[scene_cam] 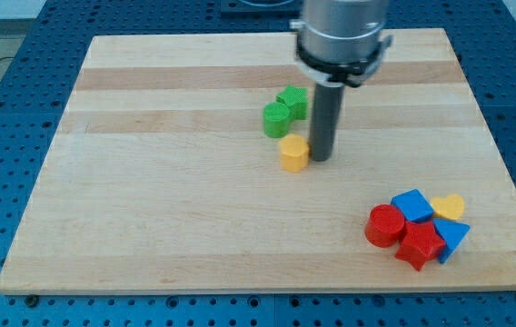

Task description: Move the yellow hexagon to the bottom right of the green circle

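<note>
The yellow hexagon [293, 153] lies near the board's middle, just below and slightly right of the green circle [276, 119]. A green star-shaped block [292, 101] touches the circle at its upper right. My tip [320, 158] rests on the board right beside the hexagon's right side, touching or nearly touching it. The rod rises from there to the grey arm head at the view's top.
A cluster sits at the view's bottom right: a red cylinder [385, 225], a blue cube [412, 205], a red star-shaped block [420, 245], a blue triangle [452, 238] and a yellow heart-like block [450, 206]. The wooden board [149, 182] lies on a blue perforated table.
</note>
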You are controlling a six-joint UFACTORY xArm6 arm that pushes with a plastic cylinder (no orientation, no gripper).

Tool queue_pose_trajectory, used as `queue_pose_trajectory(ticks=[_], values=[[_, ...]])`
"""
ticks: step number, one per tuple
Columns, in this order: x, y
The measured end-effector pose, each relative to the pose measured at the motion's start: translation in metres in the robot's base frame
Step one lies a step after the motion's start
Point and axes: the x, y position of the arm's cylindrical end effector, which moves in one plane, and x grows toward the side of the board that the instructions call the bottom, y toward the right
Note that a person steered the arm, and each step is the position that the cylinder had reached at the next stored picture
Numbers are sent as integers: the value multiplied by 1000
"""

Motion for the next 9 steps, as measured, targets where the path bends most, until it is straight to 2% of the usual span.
queue_pose_trajectory(ticks=[1, 2, 3, 4, 5, 7, 8, 9], values=[[3, 1], [18, 38], [36, 35], [57, 22], [49, -11], [24, -16], [34, -16], [51, -63]])
